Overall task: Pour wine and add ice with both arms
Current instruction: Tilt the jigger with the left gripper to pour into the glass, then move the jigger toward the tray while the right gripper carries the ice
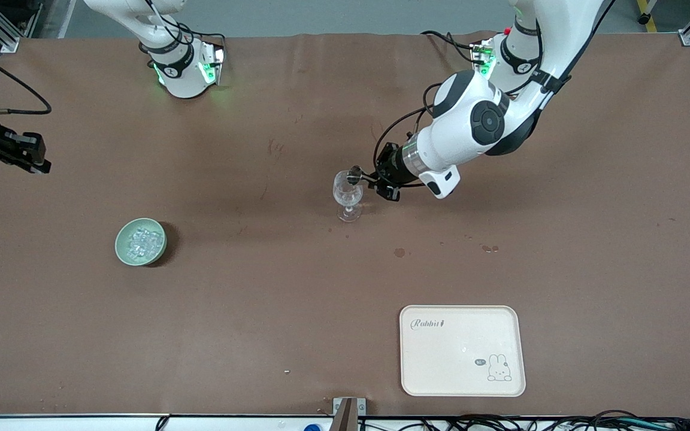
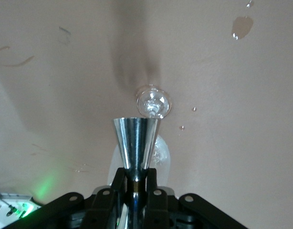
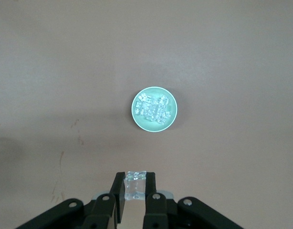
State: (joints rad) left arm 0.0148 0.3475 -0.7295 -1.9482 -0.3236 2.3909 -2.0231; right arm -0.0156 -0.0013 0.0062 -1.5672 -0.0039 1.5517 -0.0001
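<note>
Left claw (image 2: 135, 179) clamps a steel jigger (image 2: 136, 143), tipped over the stemmed glass (image 1: 348, 194) below it, we judge for pouring. Right claw (image 3: 135, 191) grips an ice cube (image 3: 135, 177), raised above the ice (image 3: 152, 107) in its green bowl (image 1: 123, 251) on the tabletop (image 1: 261, 311)

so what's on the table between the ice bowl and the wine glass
Nothing: in the front view the stretch of table between the green bowl of ice and the wine glass is bare brown cover.
</note>
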